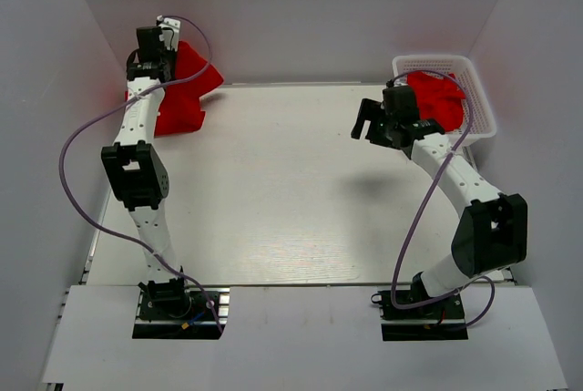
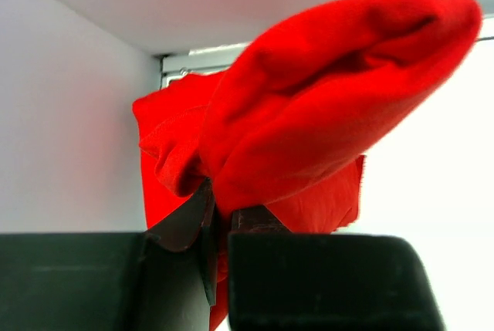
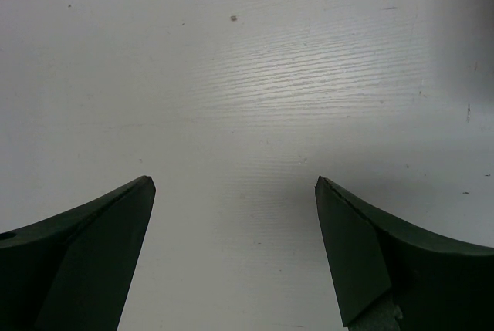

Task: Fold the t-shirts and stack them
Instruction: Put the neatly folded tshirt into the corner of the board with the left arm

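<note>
- White table (image 1: pixel 273 190), plain walls (image 1: pixel 301 8) around it.
- I see the right gripper (image 3: pixel 235 184) spread wide over bare tabletop, holding nothing.
- My left gripper (image 2: pixel 218 211) is clamped on the red t-shirt (image 1: pixel 187 90), far-left corner.
- Far right: basket (image 1: pixel 483 113) with a second red shirt (image 1: pixel 435 99) inside.

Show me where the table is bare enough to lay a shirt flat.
Bare: the whole middle of the table, near edge to far edge, including under the open right gripper. Crowded: the far-left corner, where the left gripper pinches the red t-shirt, and the far-right corner, with the basket.
</note>
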Controlling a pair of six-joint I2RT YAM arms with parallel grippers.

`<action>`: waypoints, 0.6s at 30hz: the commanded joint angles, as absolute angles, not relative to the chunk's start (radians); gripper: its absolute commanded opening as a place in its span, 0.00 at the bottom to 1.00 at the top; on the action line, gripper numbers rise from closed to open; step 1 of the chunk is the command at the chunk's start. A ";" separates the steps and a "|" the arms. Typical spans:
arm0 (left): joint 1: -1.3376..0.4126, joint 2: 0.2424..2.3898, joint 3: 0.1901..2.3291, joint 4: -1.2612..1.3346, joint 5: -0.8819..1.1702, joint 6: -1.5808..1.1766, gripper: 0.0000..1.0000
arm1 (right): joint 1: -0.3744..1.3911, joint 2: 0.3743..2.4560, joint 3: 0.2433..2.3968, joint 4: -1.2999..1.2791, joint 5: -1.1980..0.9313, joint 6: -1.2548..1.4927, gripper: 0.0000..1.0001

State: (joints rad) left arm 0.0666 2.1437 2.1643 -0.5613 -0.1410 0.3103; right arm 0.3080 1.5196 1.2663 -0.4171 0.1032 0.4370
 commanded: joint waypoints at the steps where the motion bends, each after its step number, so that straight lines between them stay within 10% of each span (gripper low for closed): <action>1: 0.077 2.143 2.164 -0.494 -0.222 0.318 0.00 | 0.308 1.535 1.327 -0.440 0.136 0.425 0.90; 18: 0.143 2.264 2.256 -0.453 -0.377 0.270 0.00 | 0.308 1.597 1.402 -0.492 0.120 0.428 0.90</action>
State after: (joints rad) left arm 0.1219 2.2929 2.2047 -0.4923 -0.3187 0.3046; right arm 0.3080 1.5738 1.3544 -0.4755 0.1272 0.4370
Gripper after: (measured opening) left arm 0.158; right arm 0.904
